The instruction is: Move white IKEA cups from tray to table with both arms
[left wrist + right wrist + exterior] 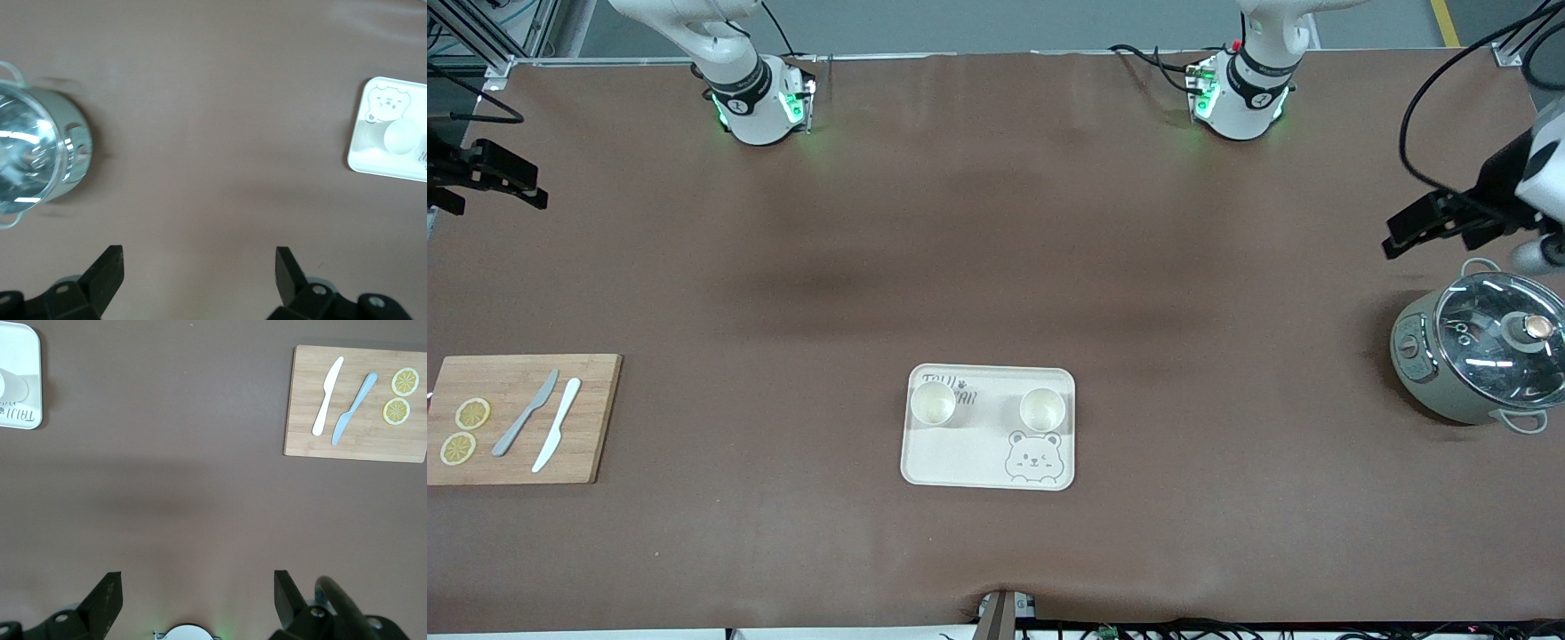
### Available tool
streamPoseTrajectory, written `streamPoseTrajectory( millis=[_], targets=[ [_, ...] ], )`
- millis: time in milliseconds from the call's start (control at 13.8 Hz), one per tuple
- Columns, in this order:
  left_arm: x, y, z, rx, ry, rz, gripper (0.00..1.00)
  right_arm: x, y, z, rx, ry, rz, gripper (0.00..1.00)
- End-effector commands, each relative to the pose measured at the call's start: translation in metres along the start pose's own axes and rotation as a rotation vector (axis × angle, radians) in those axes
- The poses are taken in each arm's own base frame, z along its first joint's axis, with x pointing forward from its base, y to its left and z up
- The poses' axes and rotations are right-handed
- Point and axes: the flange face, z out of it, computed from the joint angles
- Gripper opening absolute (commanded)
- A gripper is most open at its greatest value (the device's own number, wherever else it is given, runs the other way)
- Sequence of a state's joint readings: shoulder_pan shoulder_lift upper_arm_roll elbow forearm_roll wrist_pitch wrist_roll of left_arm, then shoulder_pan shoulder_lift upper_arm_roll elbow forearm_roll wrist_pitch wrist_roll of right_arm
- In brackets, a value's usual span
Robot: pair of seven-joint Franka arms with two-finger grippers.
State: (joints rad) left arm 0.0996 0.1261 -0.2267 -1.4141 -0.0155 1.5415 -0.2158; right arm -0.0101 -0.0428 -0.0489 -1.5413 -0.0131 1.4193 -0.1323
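Note:
Two white cups stand upright on the cream bear tray (960, 455) in the middle of the table, nearer the front camera. One cup (932, 402) is toward the right arm's end and the other cup (1042, 409) is toward the left arm's end. My left gripper (1409, 227) is open and empty above the table by the pot, far from the tray. In the left wrist view its gripper (198, 267) spreads wide, with the tray (383, 162) and one cup (400, 138) off at the edge. My right gripper (516, 182) is open and empty at the table's other end, and it also shows in the right wrist view (197, 590).
A grey-green pot with a glass lid (1480, 356) stands at the left arm's end. A wooden cutting board (578, 418) with two knives and two lemon slices lies at the right arm's end. Bare brown table lies between them and the tray.

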Motion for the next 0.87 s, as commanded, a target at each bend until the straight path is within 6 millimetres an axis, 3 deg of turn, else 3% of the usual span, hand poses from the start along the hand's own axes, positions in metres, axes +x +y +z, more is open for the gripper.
streamPoseTrajectory(
  millis=[0,289,578,794],
  targets=[
    [0.014,0.031,0.02,0.016,-0.009,0.056,1.0,-0.006,0.005,-0.001,-0.009,-0.002,0.003,1.0],
    [0.021,0.095,0.062,0.037,-0.015,0.164,1.0,-0.006,0.004,-0.001,-0.009,-0.002,0.001,1.0],
    [0.037,0.126,0.101,0.008,0.004,0.15,1.0,-0.001,0.004,-0.002,-0.007,0.012,0.001,1.0],
    [0.044,0.17,0.128,-0.029,0.054,0.115,1.0,0.007,0.009,-0.008,0.047,0.033,0.001,1.0]
  ],
)
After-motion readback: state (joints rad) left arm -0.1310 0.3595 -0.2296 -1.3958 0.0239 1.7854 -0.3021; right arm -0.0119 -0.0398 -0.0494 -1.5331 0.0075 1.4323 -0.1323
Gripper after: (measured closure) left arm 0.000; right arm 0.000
